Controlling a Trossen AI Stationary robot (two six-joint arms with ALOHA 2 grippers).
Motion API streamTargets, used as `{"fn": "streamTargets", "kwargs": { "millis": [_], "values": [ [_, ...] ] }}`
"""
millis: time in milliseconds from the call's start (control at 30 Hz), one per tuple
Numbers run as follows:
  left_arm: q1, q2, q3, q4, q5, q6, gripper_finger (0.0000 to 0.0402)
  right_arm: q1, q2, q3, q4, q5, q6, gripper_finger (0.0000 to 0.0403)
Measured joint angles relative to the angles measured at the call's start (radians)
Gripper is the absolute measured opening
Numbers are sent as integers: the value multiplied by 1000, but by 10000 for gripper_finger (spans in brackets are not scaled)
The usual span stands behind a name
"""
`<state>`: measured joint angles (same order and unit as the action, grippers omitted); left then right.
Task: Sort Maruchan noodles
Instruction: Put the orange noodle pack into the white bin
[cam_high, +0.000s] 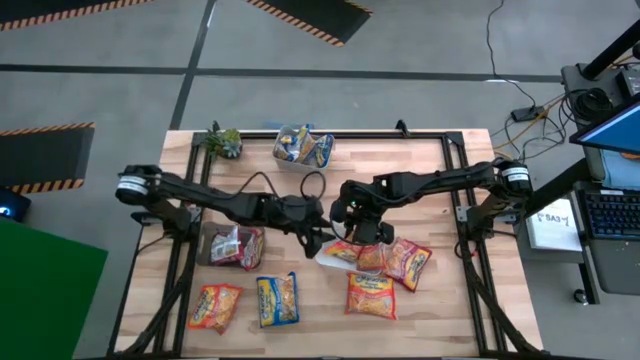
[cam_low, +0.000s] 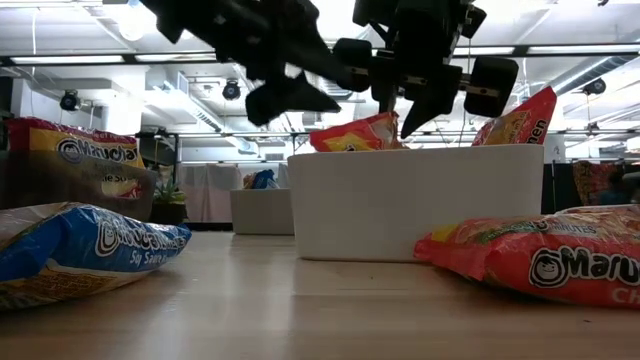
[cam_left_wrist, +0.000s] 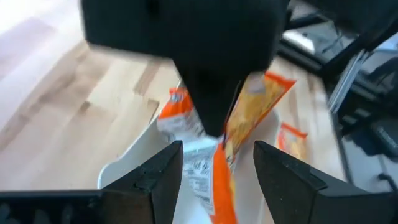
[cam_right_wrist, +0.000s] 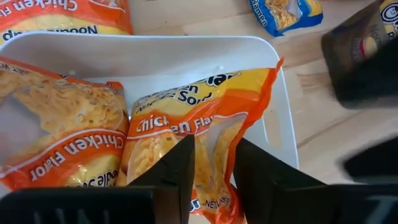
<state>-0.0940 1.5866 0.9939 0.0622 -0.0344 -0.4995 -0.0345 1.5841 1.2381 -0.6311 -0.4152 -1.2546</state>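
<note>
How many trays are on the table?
3. A pale grey tray sits at the far edge, a dark tray under the left arm, and a white tray below both grippers. The arms could hide something.

Two dark jointed arms, black cables

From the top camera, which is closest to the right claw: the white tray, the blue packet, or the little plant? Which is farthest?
1. White tray, right under the right end effector.
2. Blue packet, toward the table's front.
3. Plant, far back-left corner.
</note>
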Motion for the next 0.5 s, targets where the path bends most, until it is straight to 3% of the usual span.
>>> {"fn": "streamTargets", "kwargs": {
  "millis": [200, 500],
  "values": [
    [-24, 80, 0, 85, 74, -24, 177, 0, 0, 0, -2, 1, 50, 79],
    [-26, 210, 29, 187, 51, -163, 153, 22, 0, -4, -55, 54, 55, 68]
  ]
}}
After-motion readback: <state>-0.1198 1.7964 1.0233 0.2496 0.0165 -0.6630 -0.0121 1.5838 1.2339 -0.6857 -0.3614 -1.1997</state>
